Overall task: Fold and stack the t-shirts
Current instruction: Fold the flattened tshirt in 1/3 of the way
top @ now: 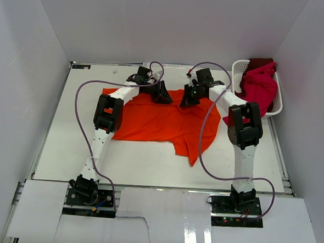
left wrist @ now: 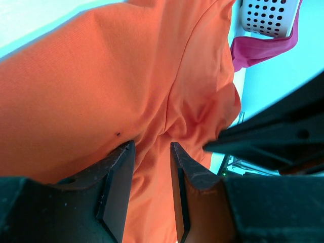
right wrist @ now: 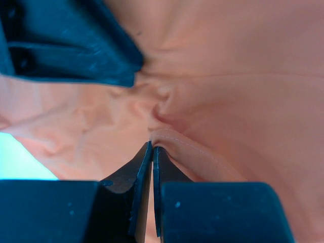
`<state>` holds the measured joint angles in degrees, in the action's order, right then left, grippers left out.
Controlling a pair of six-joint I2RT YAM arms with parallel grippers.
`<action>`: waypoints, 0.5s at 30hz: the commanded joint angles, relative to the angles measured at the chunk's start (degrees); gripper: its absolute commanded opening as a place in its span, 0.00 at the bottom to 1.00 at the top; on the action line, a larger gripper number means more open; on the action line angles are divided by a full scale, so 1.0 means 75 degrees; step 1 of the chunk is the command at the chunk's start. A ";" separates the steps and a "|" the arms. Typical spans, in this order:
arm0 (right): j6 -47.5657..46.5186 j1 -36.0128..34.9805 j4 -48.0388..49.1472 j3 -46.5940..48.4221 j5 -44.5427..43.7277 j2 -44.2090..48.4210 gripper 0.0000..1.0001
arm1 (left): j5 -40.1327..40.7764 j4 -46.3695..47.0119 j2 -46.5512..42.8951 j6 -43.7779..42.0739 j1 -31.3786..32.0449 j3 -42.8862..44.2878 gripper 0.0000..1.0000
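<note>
A large bright orange t-shirt (top: pixel 156 121) lies spread and rumpled on the table. My left gripper (top: pixel 162 94) is at its far edge. In the left wrist view this gripper (left wrist: pixel 152 147) is partly open, its jaws standing apart over the orange cloth (left wrist: pixel 101 76). My right gripper (top: pixel 188 96) is close beside it on the right. In the right wrist view the right gripper (right wrist: pixel 152 148) is shut on a stitched hem fold of the orange t-shirt (right wrist: pixel 228 76). Crimson-magenta and dark red t-shirts (top: pixel 260 86) lie heaped in the basket.
A white lattice basket (top: pixel 239 68) stands at the back right of the table, a magenta shirt hanging over its rim (left wrist: pixel 258 48). White walls close in the table on the left, back and right. Purple cables loop over both arms.
</note>
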<state>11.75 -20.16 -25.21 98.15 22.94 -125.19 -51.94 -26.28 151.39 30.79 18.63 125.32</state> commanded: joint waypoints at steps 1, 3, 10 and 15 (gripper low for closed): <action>0.0250 -0.0171 -0.0014 -0.0219 0.0176 0.0554 0.08 | 0.0375 -0.0492 -0.0229 -0.0308 0.0094 -0.0139 0.46; 0.0355 -0.0253 0.0010 -0.0312 0.0187 0.0601 0.08 | 0.0375 -0.0492 -0.0240 -0.0308 0.0094 -0.0174 0.46; 0.0788 -0.0510 0.0197 -0.0653 0.0293 0.0637 0.08 | 0.0375 -0.0492 -0.0217 -0.0331 0.0094 -0.0174 0.46; 0.1082 -0.0616 0.0315 -0.0828 0.0410 0.0602 0.08 | 0.0363 -0.0503 -0.0205 -0.0331 0.0094 -0.0162 0.46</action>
<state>17.58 -24.12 -24.36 92.49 23.97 -123.35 -52.12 -26.61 151.39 30.59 18.63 125.29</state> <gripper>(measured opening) 0.081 0.458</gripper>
